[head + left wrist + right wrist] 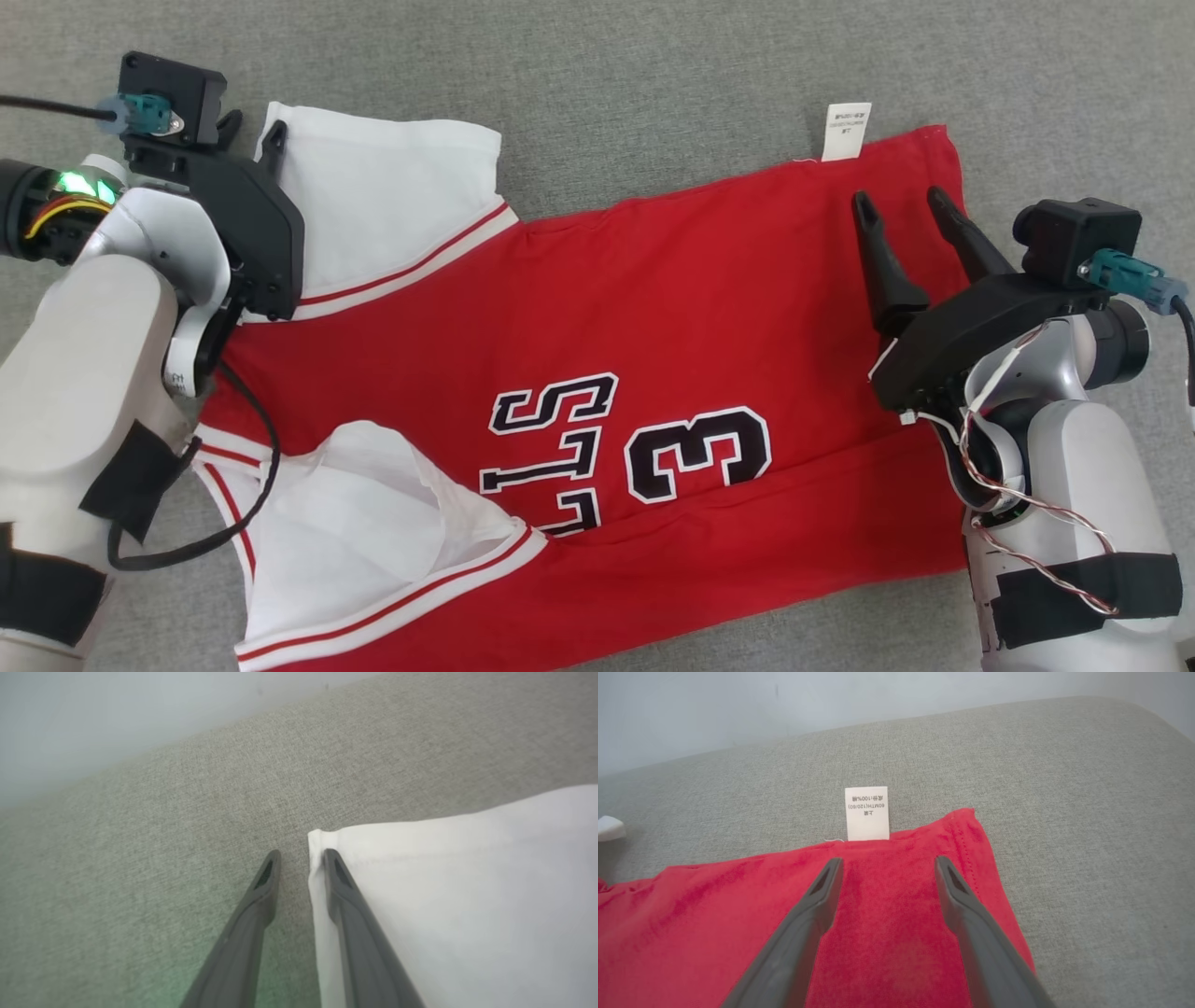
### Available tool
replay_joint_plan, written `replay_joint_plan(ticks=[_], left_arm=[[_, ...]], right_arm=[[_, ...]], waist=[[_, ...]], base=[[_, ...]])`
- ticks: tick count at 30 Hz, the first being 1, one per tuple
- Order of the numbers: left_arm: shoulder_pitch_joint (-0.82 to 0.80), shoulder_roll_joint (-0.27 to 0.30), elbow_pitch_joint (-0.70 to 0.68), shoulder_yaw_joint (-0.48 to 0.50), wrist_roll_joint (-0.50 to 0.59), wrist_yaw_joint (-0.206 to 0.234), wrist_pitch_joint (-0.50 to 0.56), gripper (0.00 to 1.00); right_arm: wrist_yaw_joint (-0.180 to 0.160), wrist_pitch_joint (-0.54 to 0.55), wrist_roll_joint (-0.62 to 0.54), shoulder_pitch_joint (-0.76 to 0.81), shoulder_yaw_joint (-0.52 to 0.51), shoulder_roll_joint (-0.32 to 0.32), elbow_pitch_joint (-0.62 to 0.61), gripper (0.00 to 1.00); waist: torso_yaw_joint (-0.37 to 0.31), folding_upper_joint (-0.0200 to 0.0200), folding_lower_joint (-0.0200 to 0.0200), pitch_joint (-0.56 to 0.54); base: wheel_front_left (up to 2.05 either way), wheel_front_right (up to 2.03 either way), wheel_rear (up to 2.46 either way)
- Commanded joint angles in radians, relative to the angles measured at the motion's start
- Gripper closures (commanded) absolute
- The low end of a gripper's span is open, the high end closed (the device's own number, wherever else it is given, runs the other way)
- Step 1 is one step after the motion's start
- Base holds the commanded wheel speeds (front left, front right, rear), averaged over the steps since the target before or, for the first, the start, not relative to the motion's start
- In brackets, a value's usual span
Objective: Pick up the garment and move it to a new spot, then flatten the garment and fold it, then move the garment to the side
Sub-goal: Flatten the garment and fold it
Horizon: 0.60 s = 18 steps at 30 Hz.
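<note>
The garment [653, 308] is a red jersey with white sleeves and black numbers, spread flat on the grey cloth surface [653, 75]. My left gripper [252, 131] is at the far corner of the upper white sleeve [373, 196]. In the left wrist view, the left gripper [301, 855] has its jaws narrowed but still apart. One finger [345, 896] lies on the sleeve [467, 896], whose edge sits in the gap, and the other is on bare cloth. My right gripper [900, 201] stands open over the red hem. The right wrist view shows the right gripper [887, 861] just short of a white label [867, 813].
The second white sleeve [355, 523] lies rumpled at the near left. The label [846, 131] sticks out past the far hem. Bare grey surface [1087, 812] runs beyond the hem to a pale wall [878, 695].
</note>
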Motion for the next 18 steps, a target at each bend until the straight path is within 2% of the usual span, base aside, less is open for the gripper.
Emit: replay_joint_plan(ticks=[1, 5, 8, 9, 10, 11, 14, 18], left_arm=[[0.009, 0.01, 0.017, -0.012, 0.014, 0.005, 0.019, 0.52], [-0.002, 0.003, 0.022, -0.018, 0.018, 0.019, 0.035, 0.43], [-0.009, 0.006, 0.032, -0.025, 0.02, 0.022, 0.05, 0.47], [-0.009, 0.007, 0.035, -0.03, 0.019, 0.02, 0.06, 0.56], [-0.007, 0.007, 0.034, -0.035, 0.018, 0.018, 0.068, 0.86], [-0.001, 0.011, 0.028, -0.037, 0.007, 0.01, 0.086, 1.0], [0.003, 0.017, 0.004, -0.033, -0.005, 0.002, 0.095, 1.0], [0.007, 0.021, -0.034, -0.023, -0.024, 0.0, 0.1, 1.0]], right_arm=[[-0.002, -0.001, 0.004, 0.009, 0.006, 0.002, 0.001, 0.0], [-0.002, -0.002, 0.013, 0.003, 0.018, 0.002, 0.0, 0.0], [-0.002, -0.004, 0.008, 0.003, 0.019, 0.002, 0.003, 0.0], [-0.002, -0.003, 0.005, 0.005, 0.02, 0.002, 0.004, 0.0], [-0.002, 0.0, 0.001, 0.007, 0.019, 0.002, 0.005, 0.0], [-0.002, 0.009, -0.012, 0.004, 0.015, 0.001, 0.006, 0.0], [-0.002, 0.035, -0.053, -0.027, -0.003, -0.013, 0.007, 0.0], [-0.002, 0.13, -0.116, -0.082, -0.016, -0.03, 0.024, 0.0]], waist=[[-0.006, 0.0, 0.0, 0.001], [-0.017, 0.0, 0.0, 0.006], [-0.024, 0.0, 0.0, 0.008], [-0.025, 0.0, 0.0, 0.008], [-0.026, 0.0, 0.0, 0.007], [-0.024, 0.0, 0.0, 0.007], [-0.018, 0.0, 0.0, 0.008], [0.0, 0.0, 0.0, 0.009]], base=[[0.0, 0.0, 0.0], [0.0, 0.0, 0.0], [0.0, 0.0, 0.0], [0.0, 0.0, 0.0], [0.0, 0.0, 0.0], [0.0, 0.0, 0.0], [0.0, 0.0, 0.0], [0.0, 0.0, 0.0]])
